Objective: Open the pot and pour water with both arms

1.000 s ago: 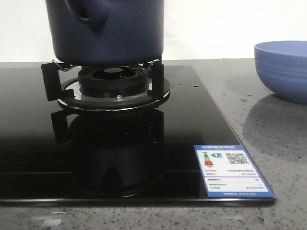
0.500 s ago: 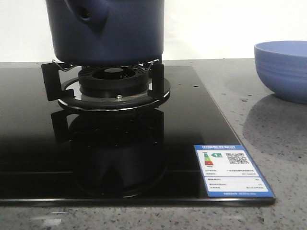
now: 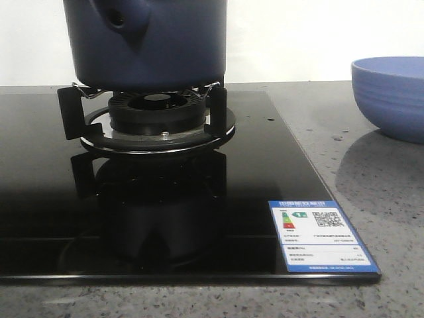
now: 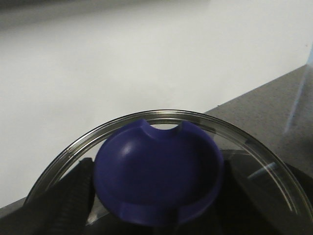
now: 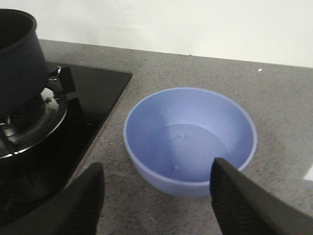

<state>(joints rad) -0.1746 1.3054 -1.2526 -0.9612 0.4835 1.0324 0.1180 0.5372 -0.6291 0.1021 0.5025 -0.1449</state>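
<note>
The dark navy pot (image 3: 152, 40) stands on the burner grate, its stubby hollow handle (image 3: 119, 18) pointing toward the camera; its top is cut off by the frame. It also shows in the right wrist view (image 5: 17, 63) with no lid on it. My left gripper (image 4: 159, 215) is shut on the blue knob (image 4: 159, 171) of a glass lid (image 4: 83, 139) and holds it up against the white wall. My right gripper (image 5: 161, 196) is open and empty above the counter, just before the light-blue bowl (image 5: 190, 142).
The black glass hob (image 3: 40, 199) carries the burner (image 3: 156, 112) and a blue-edged energy label (image 3: 321, 235) at its front right corner. The light-blue bowl (image 3: 391, 99) stands on the grey speckled counter (image 3: 358, 159) right of the hob.
</note>
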